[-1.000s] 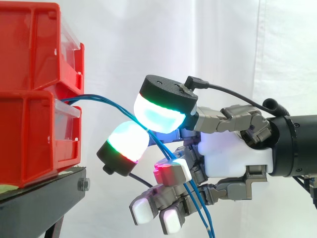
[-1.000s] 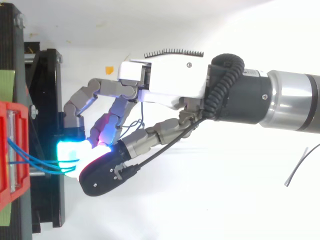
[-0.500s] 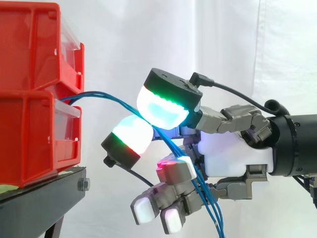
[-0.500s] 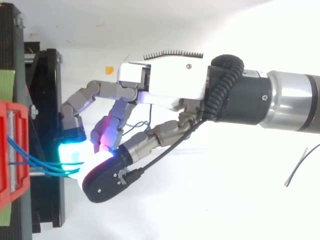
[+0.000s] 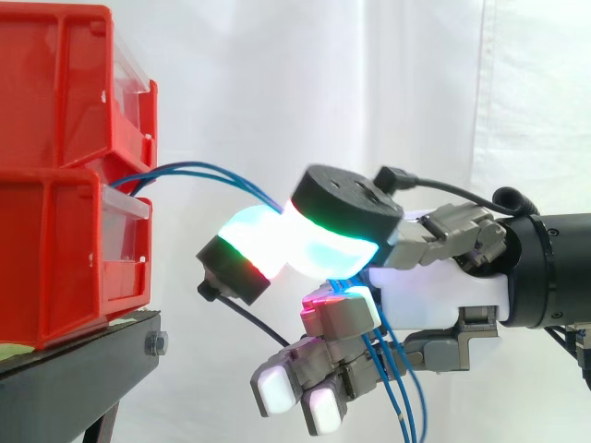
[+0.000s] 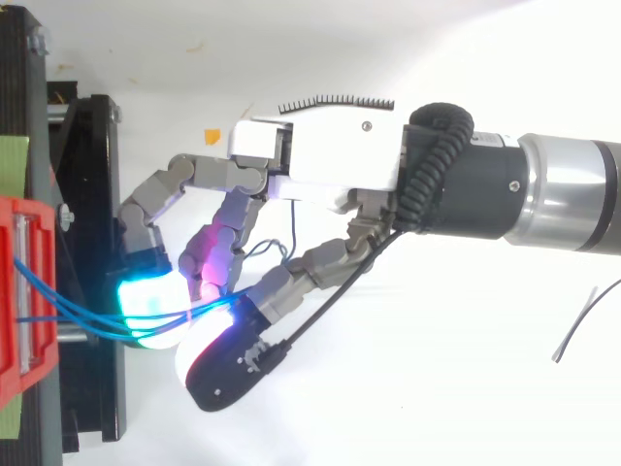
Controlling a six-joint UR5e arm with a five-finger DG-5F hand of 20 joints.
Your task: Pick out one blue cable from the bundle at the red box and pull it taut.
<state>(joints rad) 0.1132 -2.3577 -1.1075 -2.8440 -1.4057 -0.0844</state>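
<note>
Side view: robot hand (image 5: 441, 293) reaches level from right, pinching blue cables (image 5: 189, 167).

Two stacked bins (image 5: 65, 185) are showing bright red with clear front panels, sitting on a black stand (image 5: 74, 388) before a white curtain (image 5: 369, 74). Thin blue cables (image 5: 199, 170) are trailing from them. The robot hand (image 5: 443, 295) is showing a white palm and grey fingers. Its black-backed fingertips (image 5: 263, 242) are glowing cyan-white with green and red edges, one lower pad is glowing magenta, and others are glowing plain white. The arm (image 6: 568, 199) is showing black and silver.
</note>
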